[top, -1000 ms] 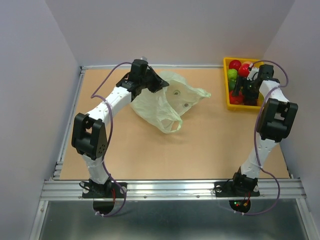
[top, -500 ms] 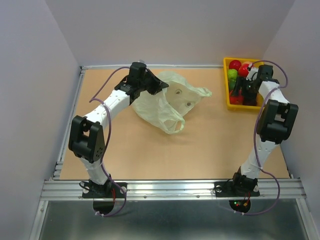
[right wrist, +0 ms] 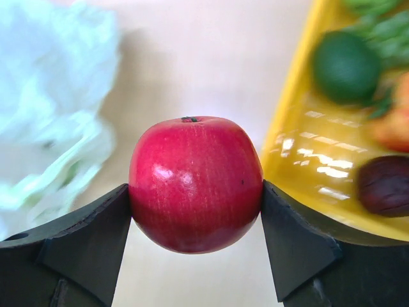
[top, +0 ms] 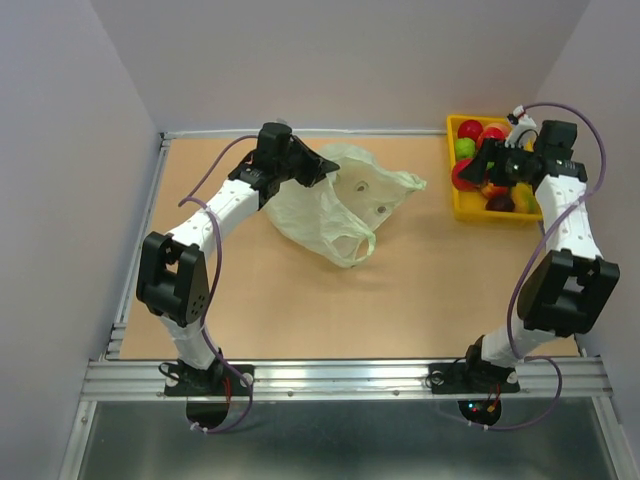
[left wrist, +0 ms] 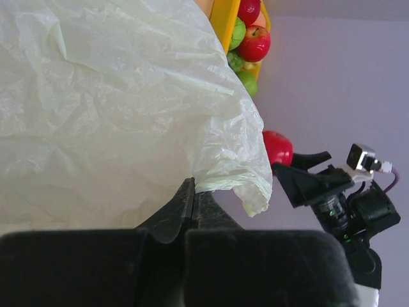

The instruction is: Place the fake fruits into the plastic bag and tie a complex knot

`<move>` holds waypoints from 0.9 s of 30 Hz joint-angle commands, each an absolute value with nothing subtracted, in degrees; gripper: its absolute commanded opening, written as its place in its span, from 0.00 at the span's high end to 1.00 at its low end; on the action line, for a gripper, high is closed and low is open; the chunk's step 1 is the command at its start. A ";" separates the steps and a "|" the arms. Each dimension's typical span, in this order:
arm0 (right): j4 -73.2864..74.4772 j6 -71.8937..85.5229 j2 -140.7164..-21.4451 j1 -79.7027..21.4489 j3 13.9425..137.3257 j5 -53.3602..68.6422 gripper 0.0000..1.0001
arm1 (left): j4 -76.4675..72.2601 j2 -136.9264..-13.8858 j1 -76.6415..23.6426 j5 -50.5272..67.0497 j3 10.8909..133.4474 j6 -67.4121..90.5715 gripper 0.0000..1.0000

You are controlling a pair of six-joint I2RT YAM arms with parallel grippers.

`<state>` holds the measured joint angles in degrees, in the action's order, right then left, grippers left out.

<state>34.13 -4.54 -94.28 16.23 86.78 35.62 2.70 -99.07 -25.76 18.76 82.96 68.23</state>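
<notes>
The pale-green plastic bag [top: 335, 205] lies on the table left of centre, one loop handle [top: 352, 245] toward me. My left gripper [top: 322, 168] is shut on the bag's far edge [left wrist: 217, 173] and holds it up. My right gripper [top: 468, 173] is shut on a red apple [right wrist: 195, 183], held above the table just left of the yellow tray [top: 456, 196]. The apple also shows in the left wrist view [left wrist: 277, 146]. Several other fake fruits, red [top: 470, 129] and green [top: 464, 148], lie in the tray.
The yellow tray stands at the back right corner near the right wall. A dark purple fruit [right wrist: 383, 185] and a green one [right wrist: 346, 66] lie in it. Bare table [top: 430, 290] spans between bag and tray.
My right arm has lifted the red apple out of the tray and swung it left over the tray's edge. My left gripper has raised the bag's edge slightly.
</notes>
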 commanded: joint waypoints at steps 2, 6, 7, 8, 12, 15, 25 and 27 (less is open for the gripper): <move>38.58 -7.20 -85.19 15.73 79.55 50.97 0.55 | 0.18 -97.47 -25.40 20.74 83.94 71.45 1.00; 40.52 -10.98 -79.37 10.57 76.03 53.08 0.55 | -2.02 -98.17 -25.49 22.23 83.41 74.70 1.00; 40.60 -11.68 -78.50 8.98 74.81 52.74 0.55 | -2.37 -98.26 -25.49 22.58 83.41 75.14 1.00; 40.61 -12.56 -77.36 7.31 74.10 52.13 0.55 | -2.81 -98.17 -25.49 22.67 83.23 75.67 1.00; 39.38 -13.19 -78.04 -2.43 72.77 46.43 0.55 | -4.04 -97.56 -25.93 23.90 82.18 77.95 1.00; 36.14 -9.78 -80.06 -5.53 74.61 43.69 0.56 | -5.36 -97.38 -26.45 25.57 81.48 78.40 1.00; 28.39 -1.93 -92.19 -9.48 89.47 36.48 0.57 | -9.66 -96.24 -29.00 31.02 77.70 81.03 1.00; 28.04 -1.76 -93.86 -11.86 90.44 35.25 0.57 | -11.77 -96.33 -29.53 31.99 77.61 82.00 1.00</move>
